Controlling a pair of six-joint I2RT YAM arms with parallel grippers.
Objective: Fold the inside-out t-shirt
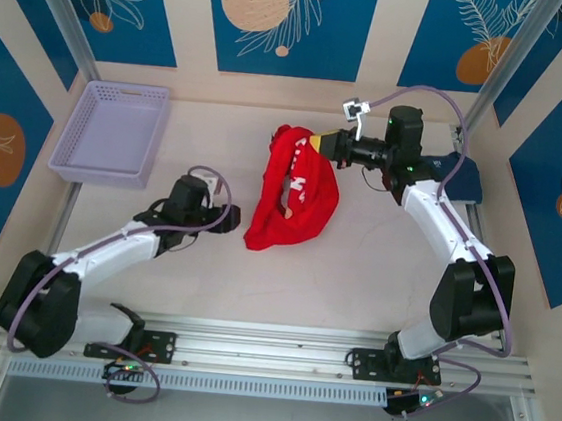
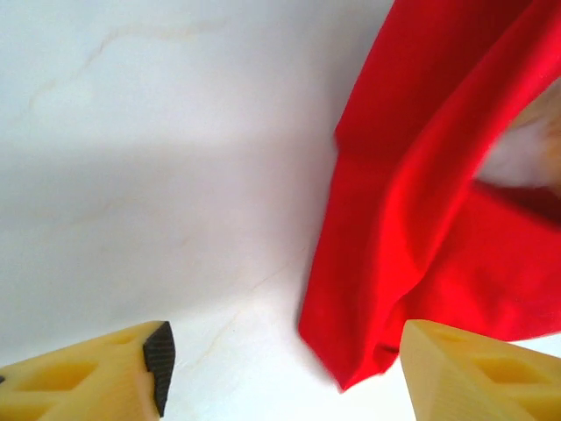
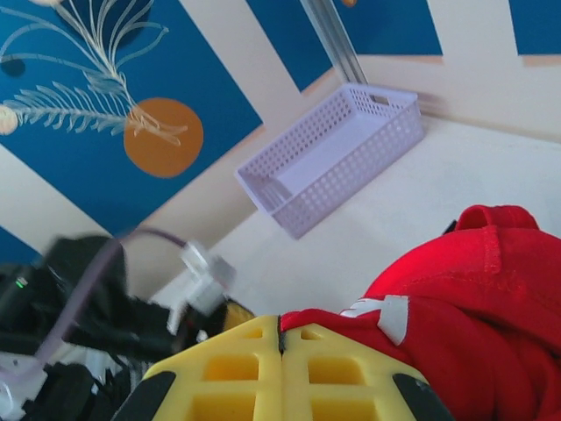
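Observation:
The inside-out t-shirt point(image 1: 293, 194) is bright red and hangs bunched in the middle of the table, its lower end resting on the surface. My right gripper point(image 1: 320, 144) is shut on the shirt's upper edge and holds it raised. In the right wrist view the yellow fingers point(image 3: 342, 368) meet with red cloth point(image 3: 478, 307) pinched in the seam, a white tag point(image 3: 390, 314) showing beside them. My left gripper point(image 1: 228, 215) is low at the shirt's lower left. It is open point(image 2: 285, 373), and a corner of the shirt point(image 2: 412, 202) lies loose beyond its fingers, nearer the right one.
A lavender plastic basket point(image 1: 113, 133) stands at the back left, also in the right wrist view point(image 3: 333, 158). A dark blue cloth point(image 1: 468, 178) lies at the back right beside my right arm. Bare pale tabletop point(image 2: 158, 175) lies left of the shirt.

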